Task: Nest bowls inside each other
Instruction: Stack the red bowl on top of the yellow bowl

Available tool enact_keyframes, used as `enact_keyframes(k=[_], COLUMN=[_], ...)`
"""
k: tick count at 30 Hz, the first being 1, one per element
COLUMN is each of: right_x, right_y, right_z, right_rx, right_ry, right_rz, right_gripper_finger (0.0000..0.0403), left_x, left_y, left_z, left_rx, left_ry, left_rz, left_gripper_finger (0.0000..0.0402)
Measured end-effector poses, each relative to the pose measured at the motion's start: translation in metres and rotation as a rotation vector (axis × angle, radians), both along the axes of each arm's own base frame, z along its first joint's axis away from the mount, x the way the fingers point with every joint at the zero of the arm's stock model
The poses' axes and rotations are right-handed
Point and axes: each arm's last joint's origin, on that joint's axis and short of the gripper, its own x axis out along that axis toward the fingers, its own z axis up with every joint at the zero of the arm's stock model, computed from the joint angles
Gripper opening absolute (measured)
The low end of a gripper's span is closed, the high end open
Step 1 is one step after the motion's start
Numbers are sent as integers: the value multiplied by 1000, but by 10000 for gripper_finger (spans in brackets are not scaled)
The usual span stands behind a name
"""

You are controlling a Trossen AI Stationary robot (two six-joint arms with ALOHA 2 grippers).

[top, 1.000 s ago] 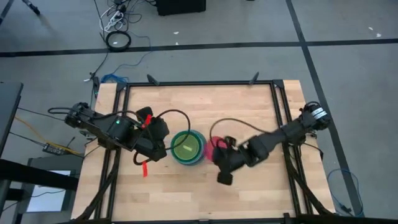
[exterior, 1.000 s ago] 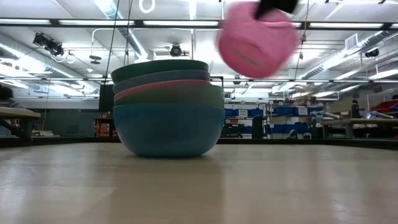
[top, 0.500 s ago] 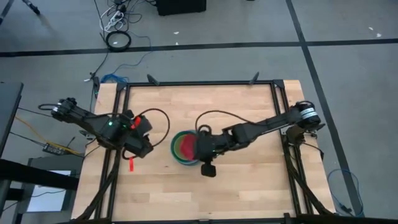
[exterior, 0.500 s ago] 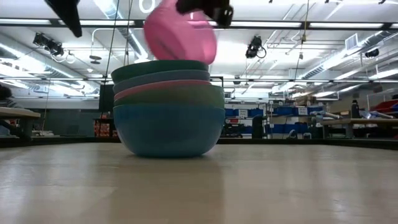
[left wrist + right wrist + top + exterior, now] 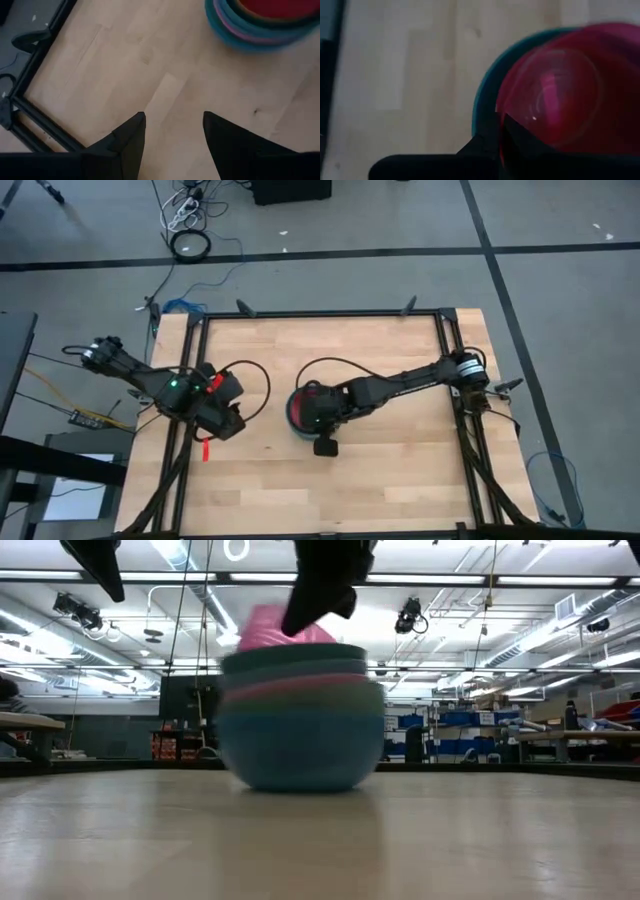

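- The pink bowl point(image 5: 275, 625) sits mouth up in the top of the bowl stack point(image 5: 300, 730), which stands at the table's point(image 5: 400, 480) middle.
- The right gripper point(image 5: 312, 412), clenched on the pink bowl's rim, hangs over the stack.
- The left gripper point(image 5: 172, 132), fingers spread and empty, is near the stack.

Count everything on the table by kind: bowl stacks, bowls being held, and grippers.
Stack of bowls: 1
Pink bowl, pinched by the right gripper at the top of the stack: 1
Grippers, counting the open left gripper off to the side: 2
Total: 4
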Motion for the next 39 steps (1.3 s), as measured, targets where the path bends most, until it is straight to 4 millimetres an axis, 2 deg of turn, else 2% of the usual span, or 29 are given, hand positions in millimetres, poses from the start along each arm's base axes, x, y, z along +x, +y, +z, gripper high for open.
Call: enact_keyframes(k=[6, 9, 15, 18, 22, 31, 35, 39], right_x=[-9, -11, -15, -18, -21, -28, -36, -47], right_y=[-10, -10, -12, -14, -16, -17, -9, 1], right_z=[9, 5, 3, 2, 1, 2, 12, 35], right_rx=[-24, -27, -94, -148, -214, -348, -444, -419], right_ry=[105, 157, 199, 224, 248, 286, 255, 158], right_rz=[-6, 11, -9, -29, -42, -62, -74, -99], right_gripper_finger=[15, 55, 161, 192, 195, 141, 153, 182], left_x=[-2, -3, -4, -5, -5, -4, -4, -4], left_y=[-6, -8, -12, -13, -15, -16, -16, -15], left_z=[0, 0, 0, 0, 0, 0, 0, 0], left_rx=[-16, -23, -50, -60, -63, -73, -73, -73], left_ry=[-19, -26, -39, -35, -35, -49, -49, -50], left_rz=[1, 3, 11, 8, 6, 6, 6, 7], left_gripper_finger=[207, 207, 207, 207, 207, 207, 207, 207])
